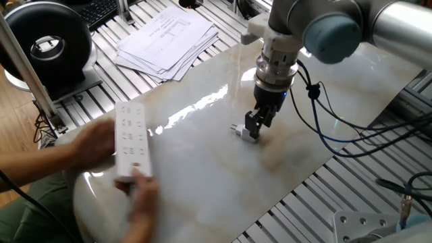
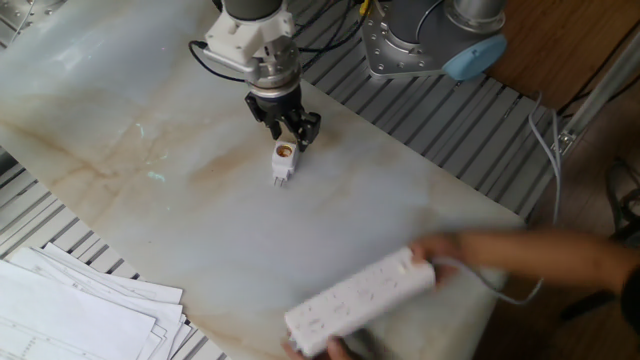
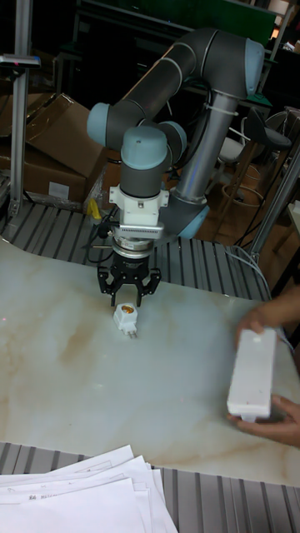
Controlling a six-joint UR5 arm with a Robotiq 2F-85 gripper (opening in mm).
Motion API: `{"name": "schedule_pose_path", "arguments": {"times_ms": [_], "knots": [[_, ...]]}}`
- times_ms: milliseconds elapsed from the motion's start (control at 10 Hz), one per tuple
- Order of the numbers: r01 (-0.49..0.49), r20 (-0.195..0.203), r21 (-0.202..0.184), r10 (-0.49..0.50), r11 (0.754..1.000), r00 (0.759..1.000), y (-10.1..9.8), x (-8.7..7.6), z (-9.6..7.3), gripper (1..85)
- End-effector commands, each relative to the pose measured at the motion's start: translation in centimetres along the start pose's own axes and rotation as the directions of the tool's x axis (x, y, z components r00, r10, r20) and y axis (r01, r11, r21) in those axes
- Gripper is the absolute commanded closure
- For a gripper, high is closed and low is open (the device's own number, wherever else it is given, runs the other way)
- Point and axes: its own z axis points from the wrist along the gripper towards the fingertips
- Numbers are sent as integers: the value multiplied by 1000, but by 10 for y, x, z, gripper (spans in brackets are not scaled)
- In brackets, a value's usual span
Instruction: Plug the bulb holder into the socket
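Note:
The bulb holder (image 2: 283, 163) is a small white adapter lying on the marble table, its orange-copper opening facing up toward the arm; it also shows as the bulb holder (image 1: 247, 132) and the bulb holder (image 3: 127, 317). My gripper (image 2: 297, 137) hangs just behind and above it, jaws spread and holding nothing. The tall fixed view shows the gripper (image 3: 128, 292) with a finger on each side of the holder's upper end. The gripper (image 1: 254, 124) almost touches it. A person's hands hold the socket (image 2: 360, 299), a long white power strip, blurred with motion. It appears again as the socket (image 1: 129, 138) and the socket (image 3: 252, 373).
A stack of papers (image 1: 165, 37) lies at the table's far edge, seen also as papers (image 2: 80, 310). A black round device (image 1: 47, 44) stands off the table. The person's arm (image 2: 540, 260) reaches over the table corner. Cables (image 1: 351, 128) trail from the wrist.

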Motion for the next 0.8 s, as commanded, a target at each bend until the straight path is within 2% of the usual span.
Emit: {"name": "schedule_pose_path", "arguments": {"times_ms": [0,700], "knots": [[7,34,20,-8,1000,999,2,-8,3,303],[59,50,100,-64,993,997,-2,-12,3,303]]}}
